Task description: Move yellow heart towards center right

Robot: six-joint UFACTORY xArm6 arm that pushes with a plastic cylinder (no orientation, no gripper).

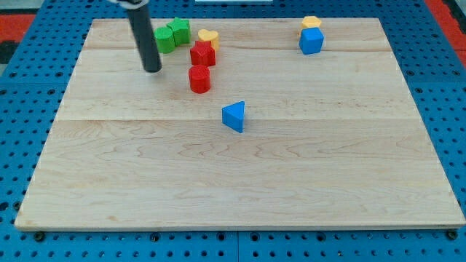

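Note:
The yellow heart (208, 36) lies near the view's top, left of centre, touching the top of a red star-like block (202, 54). My tip (152, 70) rests on the board to the left of and below the heart, about 80 pixels away, and touches no block. The rod rises from the tip to the view's top edge. Two green blocks (172, 34) sit just left of the heart, behind the rod. A red cylinder (199, 78) stands below the red star-like block, right of my tip.
A blue triangle (234, 116) lies near the board's middle. A blue cube (311, 41) with a yellow block (312, 22) just above it sits at the top right. The wooden board (240, 182) lies on a blue pegboard.

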